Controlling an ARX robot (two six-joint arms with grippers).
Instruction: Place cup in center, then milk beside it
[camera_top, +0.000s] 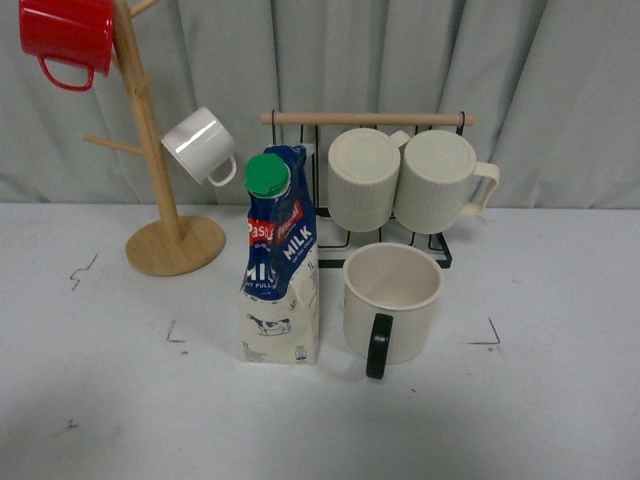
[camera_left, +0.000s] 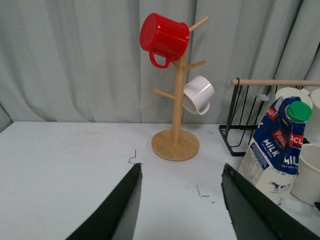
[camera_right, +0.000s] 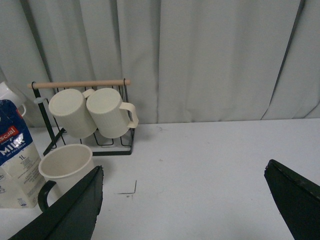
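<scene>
The cream cup (camera_top: 392, 300) with a black handle (camera_top: 378, 345) stands upright on the white table, inside the pen corner marks, handle toward me. The blue and white milk carton (camera_top: 281, 262) with a green cap (camera_top: 267, 174) stands upright close to the cup's left, a small gap between them. Neither arm shows in the front view. My left gripper (camera_left: 181, 200) is open and empty over bare table, left of the carton (camera_left: 274, 150). My right gripper (camera_right: 185, 200) is open and empty, to the right of the cup (camera_right: 66, 167) and carton (camera_right: 16, 155).
A wooden mug tree (camera_top: 165, 215) at the back left holds a red mug (camera_top: 68, 38) and a small white mug (camera_top: 201, 146). A black wire rack (camera_top: 380, 185) with a wooden bar holds two ribbed cream mugs (camera_top: 400, 180) behind the cup. A grey curtain hangs behind.
</scene>
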